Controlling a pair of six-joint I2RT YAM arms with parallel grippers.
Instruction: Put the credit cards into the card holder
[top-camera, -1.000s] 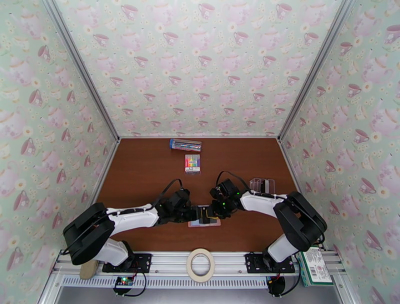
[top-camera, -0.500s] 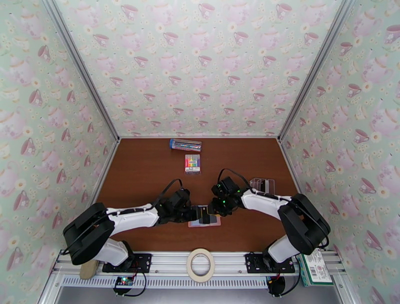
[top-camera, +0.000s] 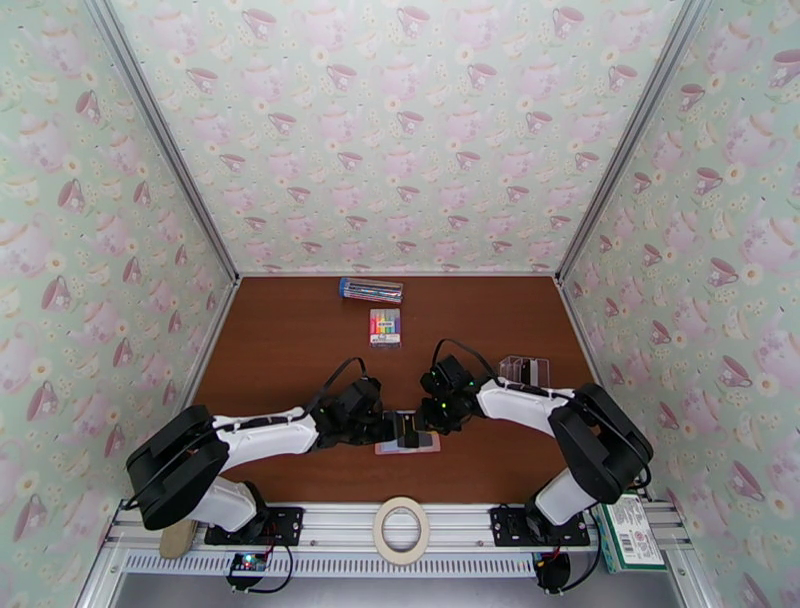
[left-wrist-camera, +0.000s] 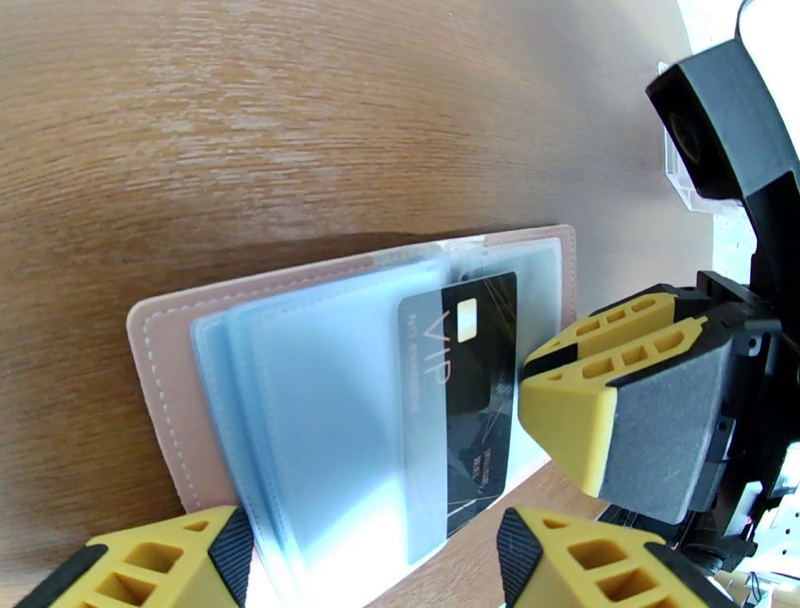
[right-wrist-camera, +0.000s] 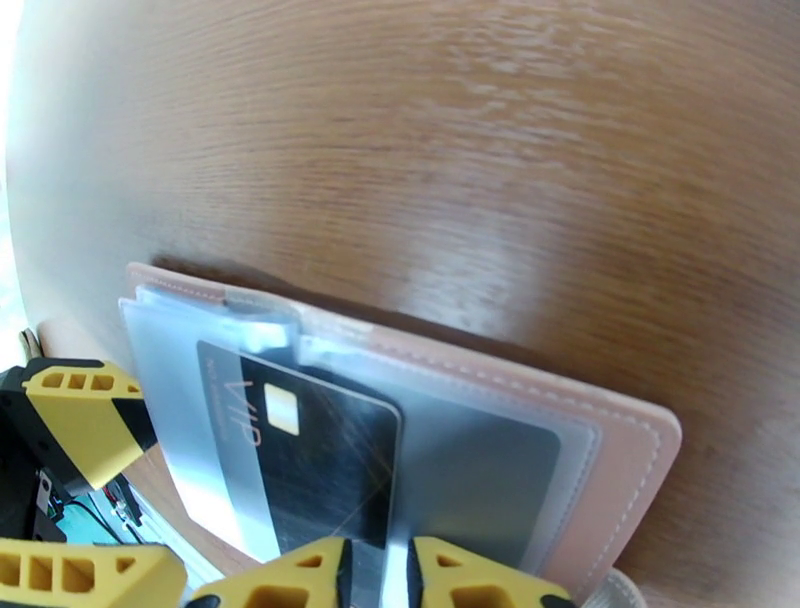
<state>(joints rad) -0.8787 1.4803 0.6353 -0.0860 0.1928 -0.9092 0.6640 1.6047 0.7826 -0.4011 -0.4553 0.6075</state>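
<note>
1. Seen from above, a pink card holder (top-camera: 385, 449) is lying open on the brown surface (top-camera: 290, 340), low in the middle of the frame, with both tools meeting over it.
2. The left tool (left-wrist-camera: 370, 560) is keeping its yellow fingers wide apart at the bottom of its own view, with the holder's lower edge and clear pockets (left-wrist-camera: 320, 400) lying between them.
3. The right tool (right-wrist-camera: 378, 572) is pinching its fingers almost together on the edge of a dark card (right-wrist-camera: 320, 450) marked VIP. The card is sitting partly under the clear pockets.
4. A clear box with more cards (top-camera: 525, 370) is sitting right of centre, apart from the holder.
5. A marker pack (top-camera: 385, 327) and a pen box (top-camera: 371, 290) are lying in the upper middle, near the back wall.
</note>
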